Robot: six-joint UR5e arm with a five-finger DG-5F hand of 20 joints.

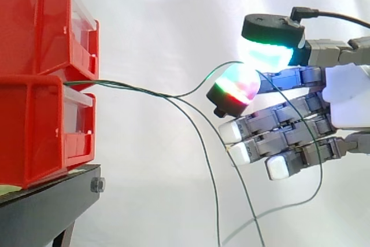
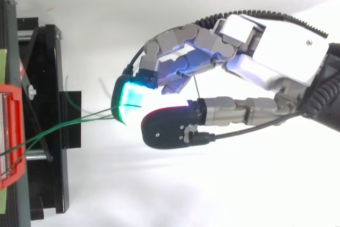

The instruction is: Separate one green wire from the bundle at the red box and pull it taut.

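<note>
One green wire (image 1: 199,84) from the red box (image 1: 34,125), tight between two glowing fingers (image 1: 234,88).

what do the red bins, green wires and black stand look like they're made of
Stacked red bins: glossy moulded plastic, likely, with clear fronts. Thin green wires: probably plastic-insulated, smooth; they sag and curve freely. Black stand: apparently painted metal, matte, with a bolt at its edge.
</note>
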